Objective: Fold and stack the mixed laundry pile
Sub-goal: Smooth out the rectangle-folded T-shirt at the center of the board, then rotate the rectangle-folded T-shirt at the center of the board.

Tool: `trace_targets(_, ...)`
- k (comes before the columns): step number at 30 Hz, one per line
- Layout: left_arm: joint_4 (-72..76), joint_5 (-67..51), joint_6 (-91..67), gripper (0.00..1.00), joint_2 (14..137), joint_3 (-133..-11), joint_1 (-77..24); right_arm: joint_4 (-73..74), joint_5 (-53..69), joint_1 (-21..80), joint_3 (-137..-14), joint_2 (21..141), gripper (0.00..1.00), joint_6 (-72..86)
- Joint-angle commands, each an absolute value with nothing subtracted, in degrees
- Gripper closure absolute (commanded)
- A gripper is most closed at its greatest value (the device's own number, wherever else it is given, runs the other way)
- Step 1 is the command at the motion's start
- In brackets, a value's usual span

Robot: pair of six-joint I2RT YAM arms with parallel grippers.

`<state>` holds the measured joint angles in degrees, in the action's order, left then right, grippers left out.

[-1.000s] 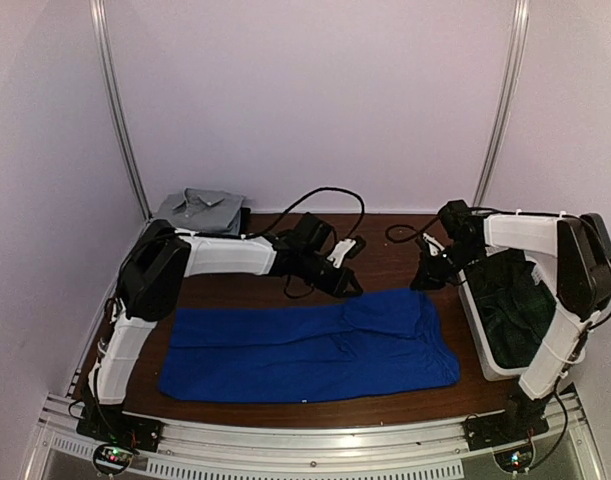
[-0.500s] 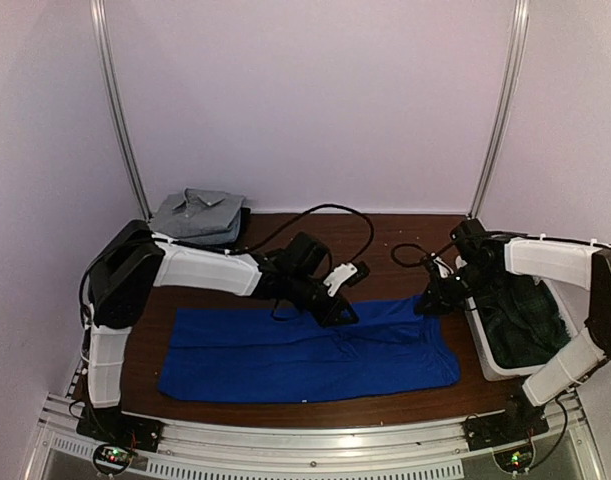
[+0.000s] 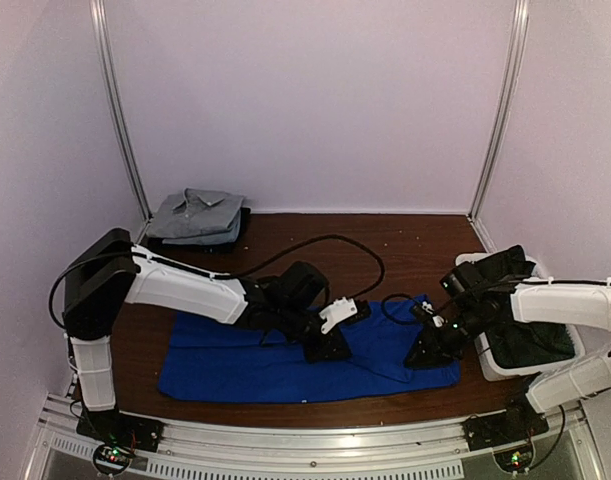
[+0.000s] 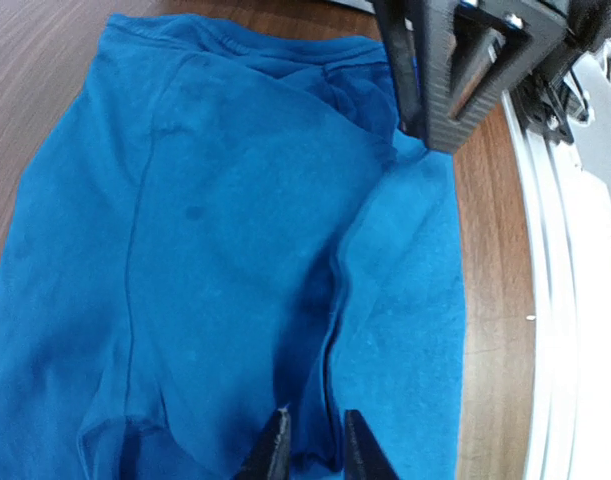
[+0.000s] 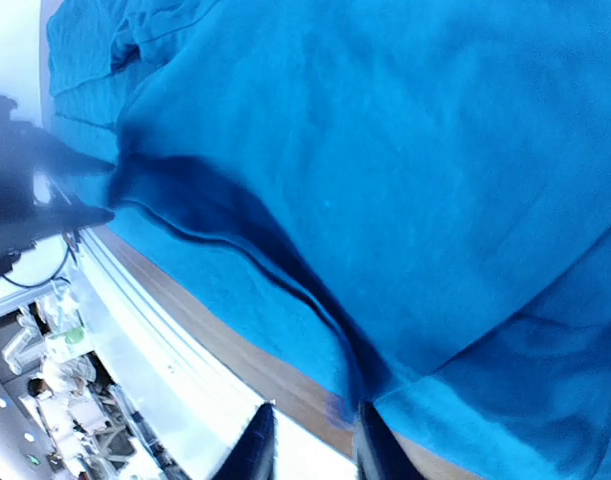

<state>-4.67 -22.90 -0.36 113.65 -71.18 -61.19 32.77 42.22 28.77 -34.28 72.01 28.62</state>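
Whether the left gripper (image 4: 315, 416), cropped at its base, pinches the fold of the royal-blue piece (image 4: 225, 250) is unclear. Left of the right gripper (image 5: 315, 408), a dark shape (image 5: 25, 190) is blurred.

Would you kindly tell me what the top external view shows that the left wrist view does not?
Only the top external view shows the folded grey shirt at the far left corner and the white bin holding a dark garment. Only the left wrist view shows the left hand close up, its fingertips a narrow gap apart. Both show the blue garment lying on the wooden table.
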Motion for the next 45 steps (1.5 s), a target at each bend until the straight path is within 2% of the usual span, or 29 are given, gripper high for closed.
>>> trace_targets(1,-3.00,-17.67,3.11,0.68,105.50,-67.47,-61.70,33.37,42.74,30.19,-35.23,68.12,0.64,29.82)
trace_targets(4,-2.62,-13.73,2.70,0.33,99.68,-64.39,-61.70,38.09,38.91,30.02,-40.37,67.70,0.54,26.77)
trace_targets(5,-2.21,-12.10,1.41,0.25,97.89,-63.34,-61.70,38.99,38.00,29.83,-42.08,68.17,0.53,26.15)
trace_targets(11,2.81,-1.32,-11.57,0.03,88.11,-55.84,-59.14,35.86,36.63,29.68,-50.00,77.13,0.54,26.27)
trace_targets(15,0.53,6.50,-26.58,0.02,81.84,-50.84,-54.79,33.96,35.96,30.32,-53.57,82.74,0.54,25.48)
trace_targets(18,-9.87,7.11,-35.95,0.02,79.55,-49.42,-50.80,32.60,36.15,30.32,-54.94,86.51,0.53,25.06)
trace_targets(29,-17.75,-1.65,-46.14,0.04,81.25,-37.87,-43.19,31.69,28.17,29.99,-53.28,97.67,0.52,24.11)
trace_targets(35,-21.00,-0.85,-48.40,0.07,83.14,-35.51,-38.04,33.71,22.94,26.17,-56.53,101.95,0.52,21.69)
trace_targets(40,-20.43,-3.29,-45.45,0.09,84.18,-35.64,-35.86,36.02,20.55,24.84,-68.31,111.17,0.52,17.91)
trace_targets(45,-20.72,-8.21,-36.23,0.14,84.96,-41.33,-38.03,41.76,22.98,25.03,-88.95,121.25,0.52,15.19)
